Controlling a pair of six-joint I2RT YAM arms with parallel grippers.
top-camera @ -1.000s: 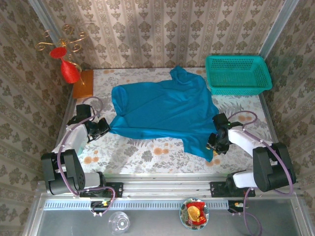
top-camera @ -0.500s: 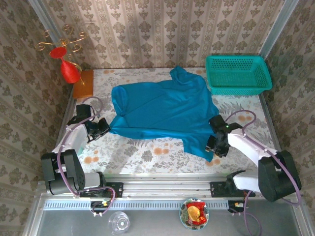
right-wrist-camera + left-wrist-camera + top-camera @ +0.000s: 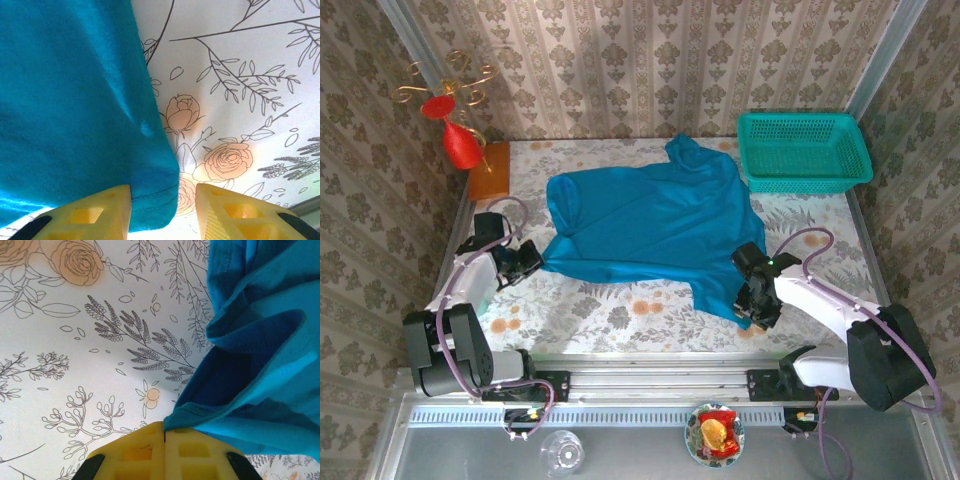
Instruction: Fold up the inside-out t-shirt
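Observation:
The inside-out t-shirt [image 3: 650, 225] lies spread across the middle of the flowered table, bright blue, with one sleeve reaching toward the basket. My left gripper [image 3: 532, 262] is at the shirt's left corner. In the left wrist view its yellow fingers [image 3: 164, 432] are shut on the t-shirt's hem [image 3: 200, 417], and the cloth [image 3: 260, 365] rises away in folds. My right gripper [image 3: 752, 305] is at the hanging near-right corner. Its jaws [image 3: 162, 200] are open, and the stitched corner of the shirt [image 3: 150, 200] lies between them against the left finger.
A teal mesh basket [image 3: 803, 150] stands at the back right, touching the shirt's sleeve. A red ornament on a gold stand [image 3: 460, 140] and an orange block [image 3: 490, 170] sit at the back left. The table's near rail [image 3: 650, 385] runs below both arms.
My right gripper has shifted nearer along the shirt's near-right corner and its jaws have widened a little. The left gripper and the shirt have stayed put.

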